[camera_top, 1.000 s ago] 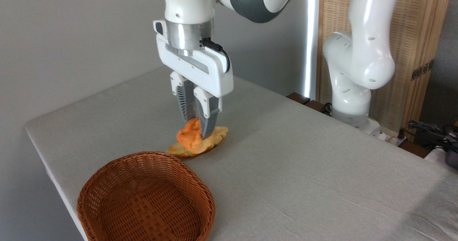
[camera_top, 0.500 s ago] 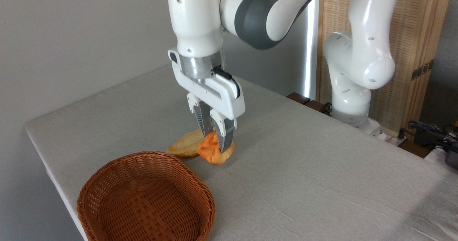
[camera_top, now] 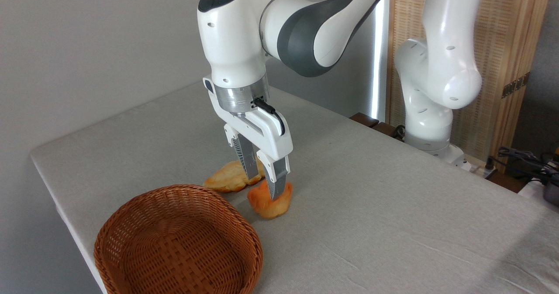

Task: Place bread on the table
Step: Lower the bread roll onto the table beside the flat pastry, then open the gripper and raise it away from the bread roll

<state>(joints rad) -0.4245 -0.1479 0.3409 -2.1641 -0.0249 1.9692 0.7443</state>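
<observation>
bread [camera_top: 270, 201] carried nearer, lower, against table [camera_top: 371, 206]

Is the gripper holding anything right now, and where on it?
No: the gripper is open, and the orange bun rests on the table by one finger.

Bread [camera_top: 270, 203]: orange-golden, lumpy top.
Flat loaf [camera_top: 229, 178]: pale golden, braided.
Basket [camera_top: 179, 241]: reddish-brown wicker weave.
Tabletop [camera_top: 371, 206]: light grey, cloth-like.
Arm [camera_top: 305, 27]: glossy white with dark grey joints, blue light on top.
Tool [camera_top: 264, 182]: white body, grey ribbed fingers [camera_top: 276, 181].
Screen [camera_top: 506, 45]: pale woven straw in a wooden frame.
</observation>
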